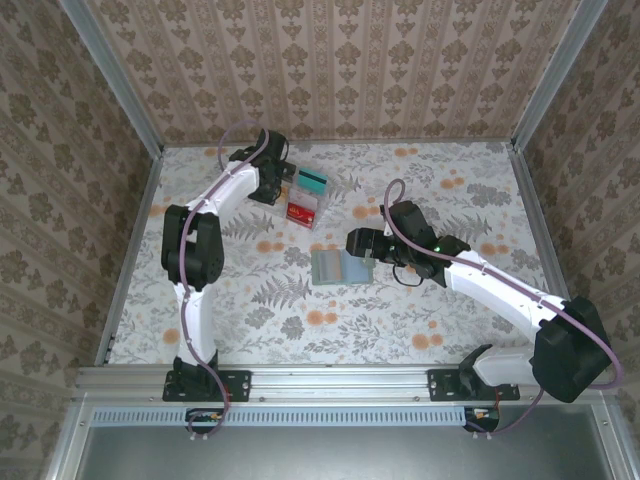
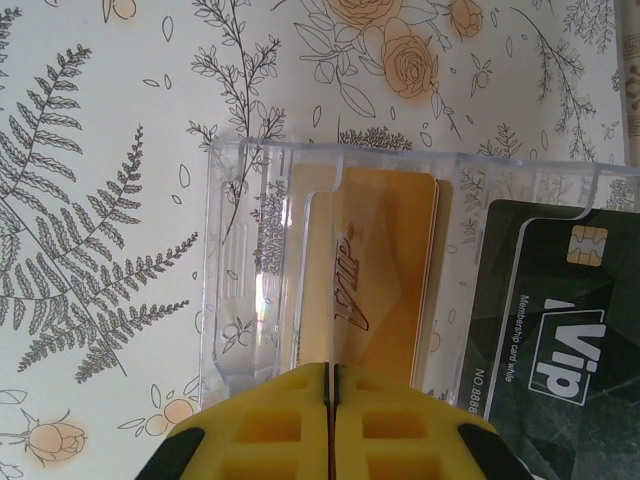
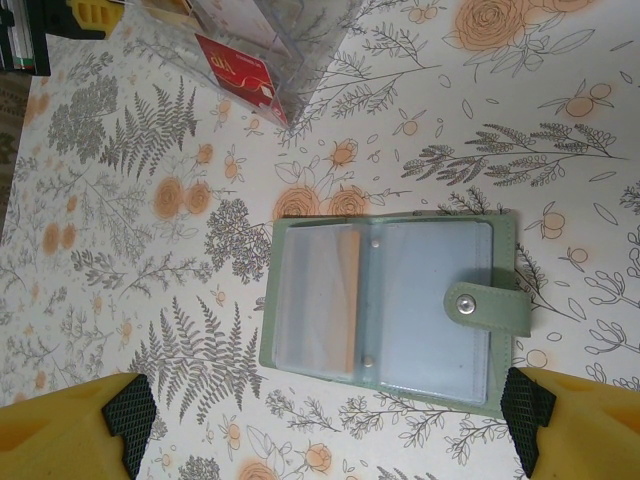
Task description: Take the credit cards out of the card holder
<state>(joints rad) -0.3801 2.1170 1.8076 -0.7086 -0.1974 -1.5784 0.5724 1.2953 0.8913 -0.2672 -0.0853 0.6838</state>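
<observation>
The card holder (image 3: 400, 352) lies open and flat on the floral table, a grey-green wallet with clear sleeves and a snap tab; it also shows mid-table (image 1: 340, 267). One tan-orange credit card (image 3: 347, 300) sits edge-out in its left sleeve. My right gripper (image 3: 330, 435) hovers well above it, jaws wide apart, nothing between them; from above it is at the holder's right edge (image 1: 362, 245). My left gripper (image 2: 331, 368) is at the back (image 1: 282, 185), shut on the lower edge of another tan-orange credit card (image 2: 385, 260) that stands inside a clear tray's compartment.
The clear plastic tray (image 1: 322, 200) stands at the back, centre-left, holding a red card (image 1: 300, 212) and a dark green VIP card (image 2: 560, 320). Its near corner with the red card (image 3: 235, 72) lies up-left of the holder. Metal rails edge the table.
</observation>
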